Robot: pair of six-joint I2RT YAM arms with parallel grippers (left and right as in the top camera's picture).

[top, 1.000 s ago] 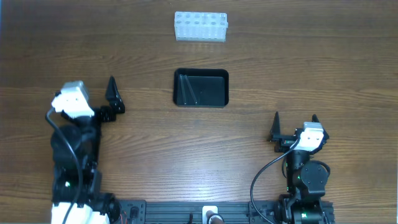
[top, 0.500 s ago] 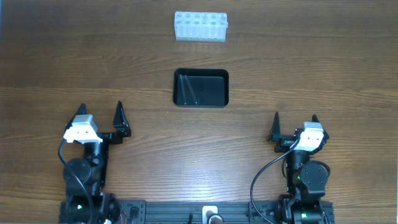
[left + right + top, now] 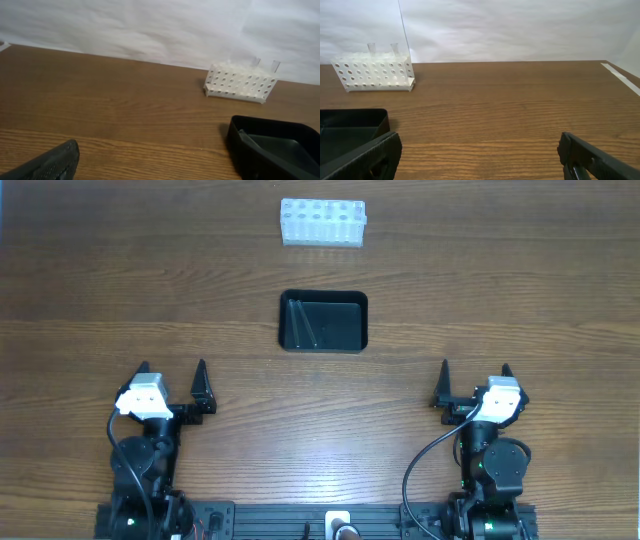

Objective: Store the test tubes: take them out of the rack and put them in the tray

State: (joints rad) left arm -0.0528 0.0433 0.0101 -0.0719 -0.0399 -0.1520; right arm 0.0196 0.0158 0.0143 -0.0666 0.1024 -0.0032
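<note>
— Where do the test tubes (image 3: 371,48) stand from us?
— Upright, toward the right end of the rack (image 3: 322,223). It lies crosswise up the desk (image 3: 500,280), beyond the tray (image 3: 284,330). We judge our right hand (image 3: 475,368) slightly nearer.
— And our hands?
— Both wide open, empty. Our left hand (image 3: 172,367) has drawn back toward its base; the right hasn't moved.
</note>
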